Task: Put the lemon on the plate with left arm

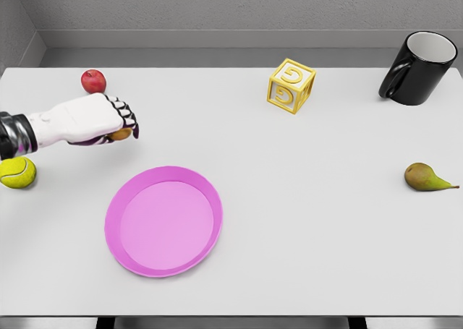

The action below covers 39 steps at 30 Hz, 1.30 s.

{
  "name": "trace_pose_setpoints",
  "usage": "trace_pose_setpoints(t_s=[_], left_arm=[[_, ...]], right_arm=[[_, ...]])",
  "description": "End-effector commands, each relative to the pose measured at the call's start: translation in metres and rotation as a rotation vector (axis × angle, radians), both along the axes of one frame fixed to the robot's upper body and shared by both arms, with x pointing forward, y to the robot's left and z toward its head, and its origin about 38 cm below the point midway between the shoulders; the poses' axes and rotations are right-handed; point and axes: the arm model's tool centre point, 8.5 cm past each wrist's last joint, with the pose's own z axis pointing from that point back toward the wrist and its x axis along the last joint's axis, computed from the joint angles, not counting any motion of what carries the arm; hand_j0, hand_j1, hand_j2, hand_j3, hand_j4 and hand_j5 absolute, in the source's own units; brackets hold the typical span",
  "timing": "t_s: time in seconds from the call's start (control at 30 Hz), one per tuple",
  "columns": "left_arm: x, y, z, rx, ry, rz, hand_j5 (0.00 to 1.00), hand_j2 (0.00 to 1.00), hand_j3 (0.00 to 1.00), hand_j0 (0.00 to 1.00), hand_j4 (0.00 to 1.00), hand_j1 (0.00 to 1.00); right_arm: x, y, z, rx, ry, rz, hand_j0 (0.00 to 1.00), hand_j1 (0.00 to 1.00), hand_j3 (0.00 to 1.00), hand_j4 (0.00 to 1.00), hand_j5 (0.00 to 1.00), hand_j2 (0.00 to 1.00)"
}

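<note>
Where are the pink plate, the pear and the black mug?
pink plate [129,253], head view, on its lower left rim
pear [421,176], head view, on its round body
black mug [418,79], head view, on its outer wall

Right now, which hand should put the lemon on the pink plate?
The left hand. Its fingers are curled over a small yellowish thing, probably the lemon, and the plate lies just below and to its right. The right arm is not in view at all.
</note>
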Motion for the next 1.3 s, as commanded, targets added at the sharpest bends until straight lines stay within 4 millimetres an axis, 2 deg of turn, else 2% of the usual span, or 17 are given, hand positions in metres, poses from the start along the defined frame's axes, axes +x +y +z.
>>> trace_pose_setpoints(t_s=[0.0,0.73,1.27], left_arm=[[-0.001,-0.001,0.004,-0.007,-0.007,-0.004,0.55,0.55,0.55,0.55,0.55,0.55],[-0.018,-0.016,0.005,-0.021,-0.007,-0.066,0.55,0.55,0.55,0.55,0.55,0.55],[-0.040,-0.032,0.014,-0.057,-0.017,-0.136,0.55,0.55,0.55,0.55,0.55,0.55]], right_arm=[[0.000,0.000,0.000,0.000,-0.001,0.000,1.00,1.00,1.00,1.00,1.00,1.00],[0.000,0.000,0.000,0.000,0.000,0.000,1.00,1.00,1.00,1.00,1.00,1.00],[0.000,0.000,0.000,0.001,0.000,0.000,1.00,1.00,1.00,1.00,1.00,1.00]])
